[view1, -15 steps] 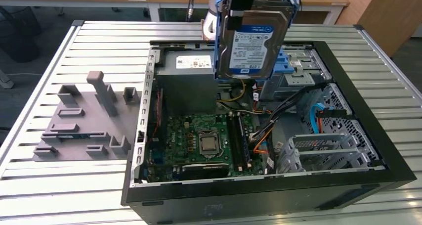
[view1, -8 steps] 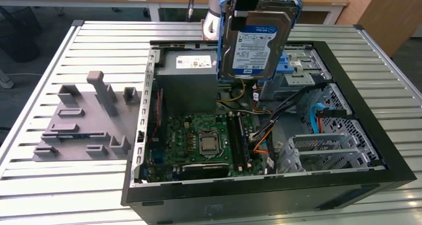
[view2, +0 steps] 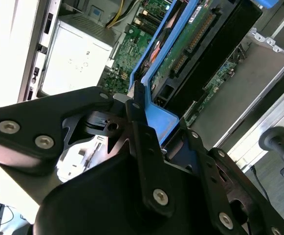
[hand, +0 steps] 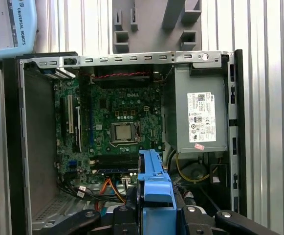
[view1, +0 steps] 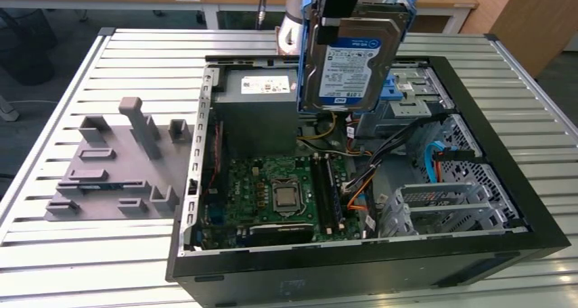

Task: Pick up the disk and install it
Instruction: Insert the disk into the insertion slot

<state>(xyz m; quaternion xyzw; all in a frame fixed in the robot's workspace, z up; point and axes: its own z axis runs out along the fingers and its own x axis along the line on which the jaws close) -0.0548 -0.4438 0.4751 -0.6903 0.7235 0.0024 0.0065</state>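
The fingers [view2: 142,142] are closed on the disk [view2: 190,44], pinching the blue plastic frame at one of its short ends, so nothing of the disk is loose from them. In the exterior view the disk [view1: 348,64] hangs in the air above the far part of the open computer case [view1: 505,206], touching nothing inside it. Its long axis runs nearly up and down, leaning a little, with the held end uppermost and the labelled face turned towards that camera; the second wrist view shows the green circuit-board side instead. The disk therefore stretches straight away from the fingers, down towards the inside of the case.

Inside the case, the grey power supply [view1: 257,95] lies just towards the exterior view's left of the disk's lower end, and a metal drive cage [view1: 423,95] with blue plastic pieces lies just towards the exterior view's right of it. The green main board [view1: 271,193] fills the nearer part of the case floor. Outside the case, on the slatted table [view1: 135,51], stands a grey holder block [view1: 118,166], well apart from the disk
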